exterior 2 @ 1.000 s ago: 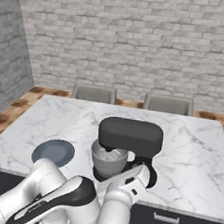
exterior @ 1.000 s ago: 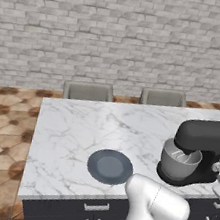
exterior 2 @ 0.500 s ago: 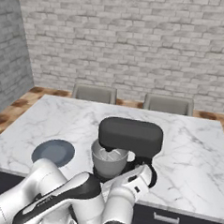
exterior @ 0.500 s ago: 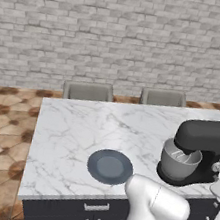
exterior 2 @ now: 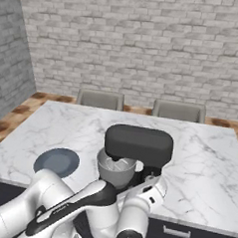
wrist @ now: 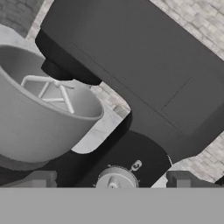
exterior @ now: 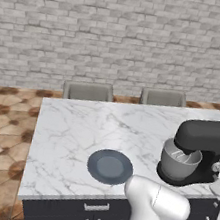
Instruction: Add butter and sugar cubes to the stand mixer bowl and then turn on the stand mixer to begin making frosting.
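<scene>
Tool spread open, fingertips flanking the silver knob on the stand mixer. Stand mixer bowl seated under its head, right side of worktop; plate alongside.

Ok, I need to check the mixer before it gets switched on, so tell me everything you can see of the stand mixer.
The stand mixer is matte black, with a bulky rounded head lowered over its grey metal bowl, a pale whisk hanging inside. It stands upright on the marble counter, right of the dark plate. A round silver knob sits on its column, straight ahead of the gripper.
</scene>
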